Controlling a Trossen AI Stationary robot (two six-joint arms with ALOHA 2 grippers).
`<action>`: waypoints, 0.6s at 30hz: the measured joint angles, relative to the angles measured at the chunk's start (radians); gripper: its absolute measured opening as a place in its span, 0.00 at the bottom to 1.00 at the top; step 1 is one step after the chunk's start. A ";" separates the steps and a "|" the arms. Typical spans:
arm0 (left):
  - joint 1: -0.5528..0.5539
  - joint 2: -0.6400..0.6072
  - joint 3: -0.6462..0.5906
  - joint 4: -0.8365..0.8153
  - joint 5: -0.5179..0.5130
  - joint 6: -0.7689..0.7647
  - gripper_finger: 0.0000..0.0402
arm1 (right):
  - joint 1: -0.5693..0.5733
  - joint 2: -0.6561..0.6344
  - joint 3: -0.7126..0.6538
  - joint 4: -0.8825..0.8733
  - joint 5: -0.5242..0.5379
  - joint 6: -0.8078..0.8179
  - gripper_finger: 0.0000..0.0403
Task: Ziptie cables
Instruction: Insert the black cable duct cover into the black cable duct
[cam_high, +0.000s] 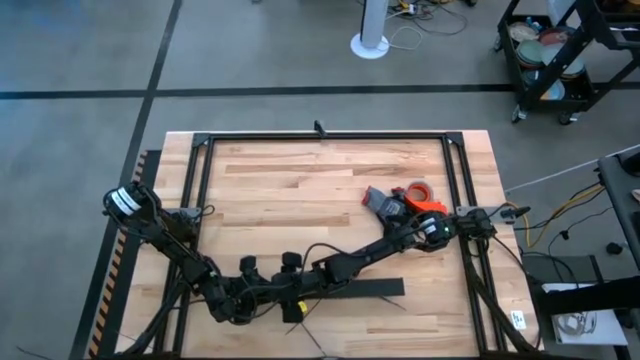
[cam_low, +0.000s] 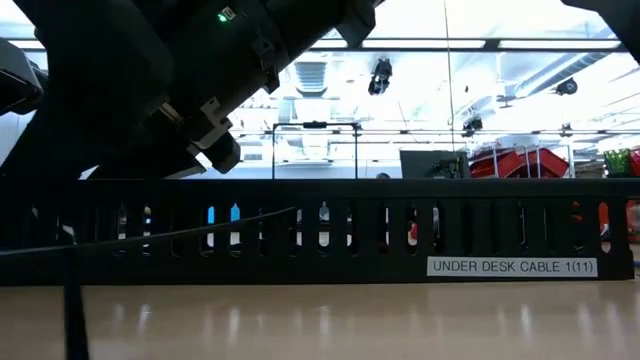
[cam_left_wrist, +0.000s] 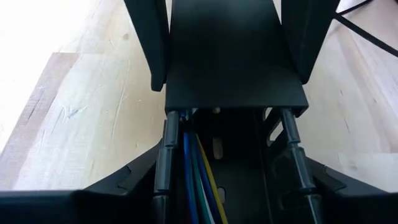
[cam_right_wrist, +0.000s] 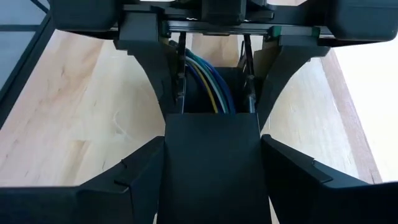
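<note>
A long black comb-toothed duct (cam_high: 365, 289) lies on the table near its front edge. It stands on its base in the low view (cam_low: 330, 232). Coloured cables (cam_left_wrist: 200, 177), blue, green, yellow and white, run inside its open channel (cam_right_wrist: 208, 87). A flat black lid (cam_right_wrist: 211, 168) covers the stretch beyond them. My left gripper (cam_left_wrist: 230, 186) and my right gripper (cam_right_wrist: 211, 171) face each other along the duct, each astride it, meeting left of the table's middle (cam_high: 275, 293). I can make out no ziptie. My left gripper has the duct's open stretch between its two fingers, one on each toothed side wall (cam_left_wrist: 163, 168). The fingers lie along the duct, which stays on the table. My right gripper has the lidded stretch between its two fingers, which meet the lid's two long edges (cam_right_wrist: 169, 155). The fingers lie along the duct and point toward the left gripper.
An orange tape roll (cam_high: 421, 190) and a grey and orange tool (cam_high: 385, 202) lie at the table's right middle. A black rail frame (cam_high: 320, 137) borders the tabletop. Bare wood spreads across the far half (cam_high: 300, 180).
</note>
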 joint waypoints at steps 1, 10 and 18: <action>0.000 0.000 0.000 0.000 0.001 0.000 0.58 | -0.001 0.001 0.000 0.005 0.003 0.002 0.54; 0.002 0.000 0.001 -0.008 -0.002 -0.005 0.56 | 0.002 0.001 -0.002 0.017 0.022 0.022 0.53; 0.002 0.001 0.006 -0.001 -0.009 0.023 0.57 | 0.006 0.001 0.001 -0.014 0.072 0.106 0.53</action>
